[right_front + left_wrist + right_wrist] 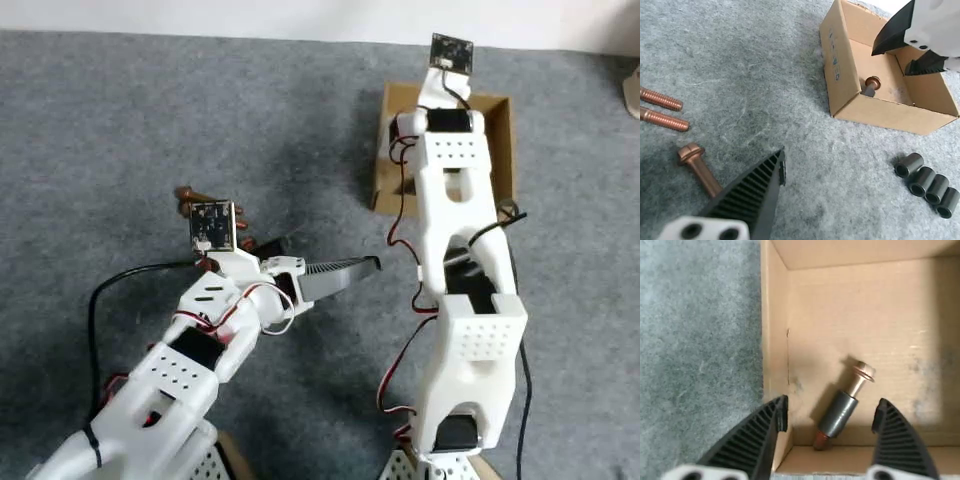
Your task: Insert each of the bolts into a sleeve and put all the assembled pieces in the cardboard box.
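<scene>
While grey felt (120,120) spreads everywhere below, left gripper (335,260) and right gripper (832,401) hold their fingers apart.

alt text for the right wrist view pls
An open gripper hovers over a cardboard box that holds one bolt fitted in a black sleeve. Grey mat lies beside the box.

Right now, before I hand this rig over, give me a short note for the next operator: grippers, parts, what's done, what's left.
Right gripper: open, empty, above the cardboard box.
Left gripper: raised over the grey mat, beside the loose bolts.
Done: one assembled piece, a bolt in its sleeve, lies in the box.
Left: three bolts and four sleeves in view lie apart on the mat; they need to be joined and boxed.
</scene>
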Controlling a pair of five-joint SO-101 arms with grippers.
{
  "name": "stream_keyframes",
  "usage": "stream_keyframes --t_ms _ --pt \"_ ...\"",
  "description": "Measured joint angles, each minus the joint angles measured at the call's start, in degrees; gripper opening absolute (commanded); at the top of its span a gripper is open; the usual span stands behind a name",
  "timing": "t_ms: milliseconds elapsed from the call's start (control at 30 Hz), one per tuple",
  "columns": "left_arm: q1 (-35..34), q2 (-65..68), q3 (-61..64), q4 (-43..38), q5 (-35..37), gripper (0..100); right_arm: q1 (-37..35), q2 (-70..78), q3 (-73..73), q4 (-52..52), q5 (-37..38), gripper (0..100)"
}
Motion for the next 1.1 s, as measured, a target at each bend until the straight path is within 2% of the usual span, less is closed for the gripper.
stream_keyframes --t_ms 100,367,533,700,833,1100 --pt "0.0 0.0 0.0 0.0 0.0 62 1.3 0.0 -0.3 3.4 -0.2 14.9" --pt "-0.1 0.0 0.0 0.0 0.0 62 4.8 0.0 -7.3 15.6 -7.1 14.6" --pt "-0.1 0.0 0.0 0.0 0.0 62 6.3 0.0 -14.2 25.7 -13.9 14.6" --pt "-0.1 0.0 0.0 0.0 0.0 62 9.4 0.0 -19.7 34.1 -24.7 14.6" --pt "-0.1 0.0 0.0 0.0 0.0 62 14.3 -0.1 -15.6 34.6 -30.2 14.6" --pt "-0.1 0.0 0.0 0.0 0.0 62 20.0 -0.1 -0.6 34.6 -30.8 14.6"
